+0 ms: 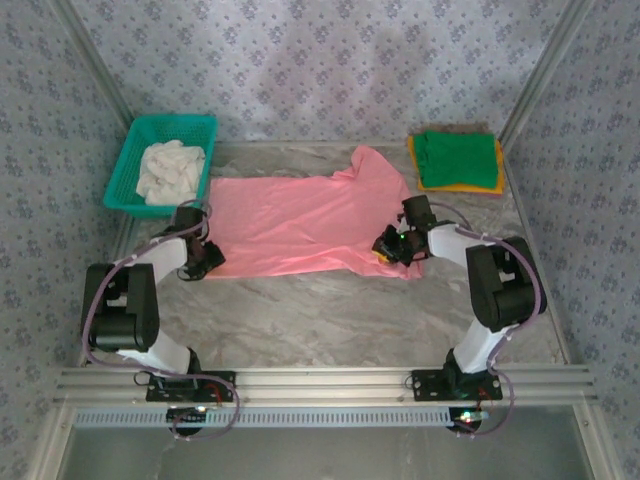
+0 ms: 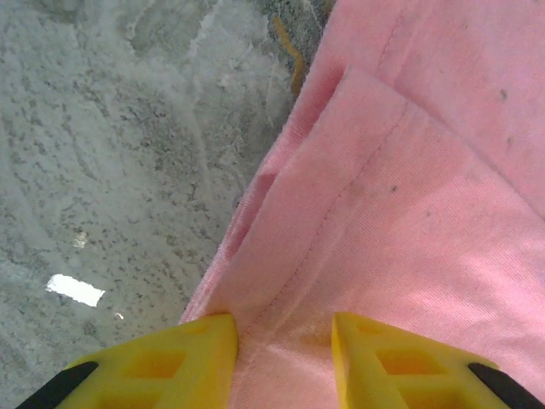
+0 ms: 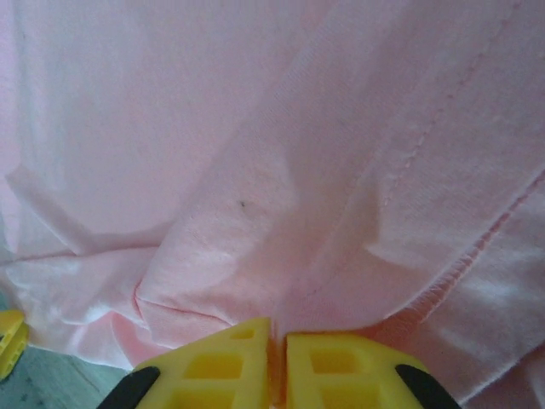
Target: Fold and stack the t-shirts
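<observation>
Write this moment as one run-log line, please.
left gripper: open over salmon-pink t-shirt | right gripper: shut on it | folded stack: far right

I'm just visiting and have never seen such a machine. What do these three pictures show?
These are two robot arms bolted to a table. The wide picture looks down from above; the two close-ups come from cameras on the wrists, so the yellow tips are each arm's own fingers. A pink t-shirt lies spread in the middle. At the back right a folded green t-shirt sits on an orange-yellow one; at the back left a teal basket holds white cloth. The right gripper is pinched shut on the pink t-shirt; the left gripper has its fingers apart at the shirt's edge.
</observation>
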Controlling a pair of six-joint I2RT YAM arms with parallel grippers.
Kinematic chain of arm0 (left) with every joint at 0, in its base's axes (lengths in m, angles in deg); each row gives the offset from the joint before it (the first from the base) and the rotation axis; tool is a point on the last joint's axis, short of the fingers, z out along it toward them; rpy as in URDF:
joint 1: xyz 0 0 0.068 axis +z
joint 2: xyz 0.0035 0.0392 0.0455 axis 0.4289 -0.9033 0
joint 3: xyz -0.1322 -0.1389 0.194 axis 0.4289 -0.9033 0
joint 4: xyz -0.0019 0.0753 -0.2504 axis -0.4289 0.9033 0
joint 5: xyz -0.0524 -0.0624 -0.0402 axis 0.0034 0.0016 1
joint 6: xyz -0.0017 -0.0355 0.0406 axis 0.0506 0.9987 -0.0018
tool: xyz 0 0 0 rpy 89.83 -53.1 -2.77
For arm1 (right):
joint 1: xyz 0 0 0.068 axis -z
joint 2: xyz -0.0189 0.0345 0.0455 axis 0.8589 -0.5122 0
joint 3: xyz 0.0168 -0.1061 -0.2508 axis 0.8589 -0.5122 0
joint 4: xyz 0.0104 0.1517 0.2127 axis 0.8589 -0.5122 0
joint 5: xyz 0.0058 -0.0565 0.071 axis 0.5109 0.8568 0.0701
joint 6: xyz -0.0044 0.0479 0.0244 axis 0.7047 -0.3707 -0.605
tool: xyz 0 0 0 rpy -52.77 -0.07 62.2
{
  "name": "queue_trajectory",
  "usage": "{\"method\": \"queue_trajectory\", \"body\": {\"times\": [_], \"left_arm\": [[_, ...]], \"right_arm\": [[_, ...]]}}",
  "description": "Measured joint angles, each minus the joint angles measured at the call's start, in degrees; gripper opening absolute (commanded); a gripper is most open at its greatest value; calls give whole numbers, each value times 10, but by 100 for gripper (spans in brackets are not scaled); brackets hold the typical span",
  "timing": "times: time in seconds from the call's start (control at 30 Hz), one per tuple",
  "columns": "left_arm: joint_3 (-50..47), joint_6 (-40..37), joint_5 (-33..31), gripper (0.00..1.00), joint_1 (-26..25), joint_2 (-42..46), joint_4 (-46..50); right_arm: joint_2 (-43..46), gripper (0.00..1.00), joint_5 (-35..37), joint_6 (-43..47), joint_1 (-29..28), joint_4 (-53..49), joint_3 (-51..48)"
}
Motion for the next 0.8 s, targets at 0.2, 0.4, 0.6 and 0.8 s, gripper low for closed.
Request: {"method": "queue_trajectory", "body": {"times": [0.2, 0.4, 0.6, 0.8], "left_arm": [[0, -2, 0, 36, 0, 0, -4], [0, -2, 0, 36, 0, -1, -5], [0, -11, 0, 36, 0, -3, -5], [0, -17, 0, 37, 0, -3, -5]], "right_arm": [[0, 0, 20, -2, 0, -22, 31], [-12, 0, 34, 16, 0, -63, 116], [-90, 2, 40, 52, -11, -97, 257], [-202, 40, 33, 92, -21, -151, 409]]}}
